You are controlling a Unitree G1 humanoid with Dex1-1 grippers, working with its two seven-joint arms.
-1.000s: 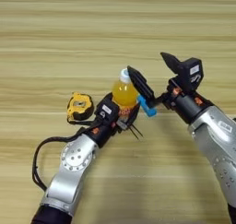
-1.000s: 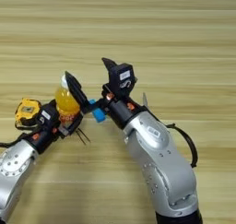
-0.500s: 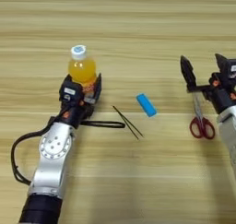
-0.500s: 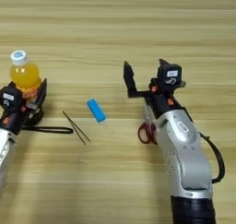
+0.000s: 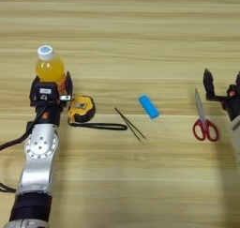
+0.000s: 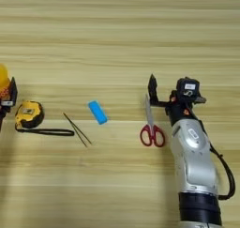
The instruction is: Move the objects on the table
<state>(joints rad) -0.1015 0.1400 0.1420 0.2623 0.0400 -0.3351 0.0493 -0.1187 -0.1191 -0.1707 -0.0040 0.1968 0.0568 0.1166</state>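
Five small objects sit spread across the light wooden table, and both arms reach in from the near edge. Far on the robot's left, the left gripper has its two black fingers on either side of the orange-juice bottle, which stands upright with its white cap on top; the fingers look closed against the bottle's lower half. Just beside that gripper lies the yellow-black tape measure, its black strap trailing along the table toward the thin black tweezers. The tweezers lie at a slant, their middle close to the strap's tip. A little further right is the blue block, lying apart from everything else. Over on the right, the red-handled scissors lie flat with the blades pointing away from the robot and the handles nearer. The right gripper hangs beside the blade tips, its fingers spread wide and holding nothing.
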